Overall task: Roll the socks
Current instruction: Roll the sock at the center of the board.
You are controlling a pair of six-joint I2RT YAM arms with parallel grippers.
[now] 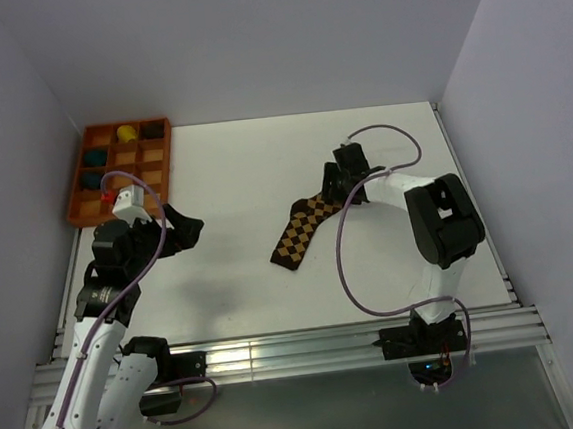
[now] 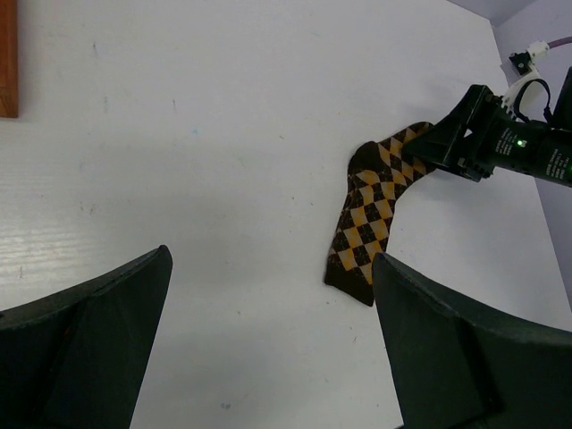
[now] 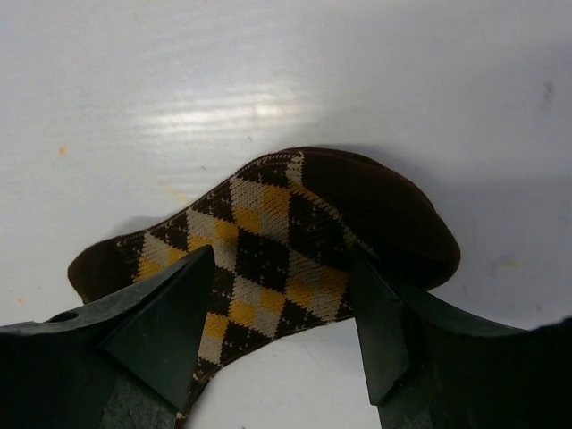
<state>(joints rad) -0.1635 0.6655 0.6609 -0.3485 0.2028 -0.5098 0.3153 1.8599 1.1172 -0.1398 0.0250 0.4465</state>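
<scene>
One dark-brown and tan argyle sock [image 1: 303, 231] lies flat and slanted in the middle of the white table, also seen in the left wrist view [image 2: 365, 223]. My right gripper [image 1: 332, 184] is down on its upper right end. In the right wrist view, its jaws [image 3: 281, 268] stand apart and straddle the checked fabric [image 3: 268, 237] just behind the dark toe. Both fingertips rest on or against the cloth, which is not bunched. My left gripper [image 1: 189, 228] hovers well to the left, wide open and holding nothing [image 2: 273, 259].
An orange compartment tray [image 1: 77, 211] sits at the back left corner, holding teal sock balls [image 1: 93, 151] and a yellow sock ball [image 1: 127, 132]. Its corner shows in the left wrist view [image 2: 7, 63]. Grey walls close in the table on three sides.
</scene>
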